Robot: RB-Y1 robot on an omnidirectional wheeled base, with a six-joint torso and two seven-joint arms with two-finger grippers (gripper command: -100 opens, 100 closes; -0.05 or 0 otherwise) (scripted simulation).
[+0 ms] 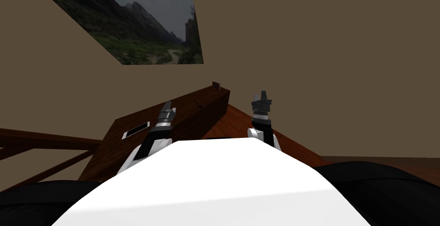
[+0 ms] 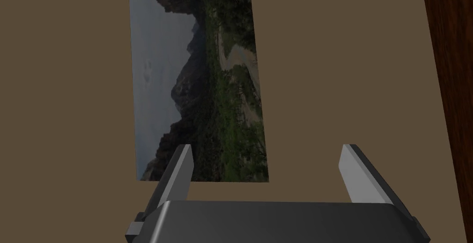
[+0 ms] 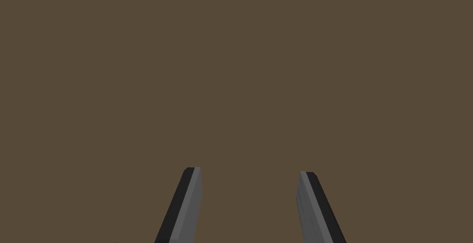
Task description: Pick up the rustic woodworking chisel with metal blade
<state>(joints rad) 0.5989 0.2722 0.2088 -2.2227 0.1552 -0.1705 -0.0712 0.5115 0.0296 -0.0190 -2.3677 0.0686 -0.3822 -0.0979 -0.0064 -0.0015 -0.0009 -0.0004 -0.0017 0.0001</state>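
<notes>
A dark brown wooden table (image 1: 129, 150) stretches ahead of me to the brown wall. A thin dark sliver (image 1: 197, 103) lies on its top, too small to name as the chisel. My left gripper (image 1: 168, 106) hovers over the table top, just short of that sliver. In the left wrist view the left gripper (image 2: 268, 154) stands open with nothing between its fingers. My right gripper (image 1: 262, 95) is raised to the right of the table's far end. Its wrist view has the right gripper (image 3: 249, 171) open and empty too.
A flat dark slab with a white rim (image 1: 135, 130) lies on the table to the left of my left arm. A small dark and red object (image 1: 216, 85) sits at the table's far corner. A landscape picture (image 1: 142, 21) hangs on the wall. Wooden rails (image 1: 43, 139) run off to the left.
</notes>
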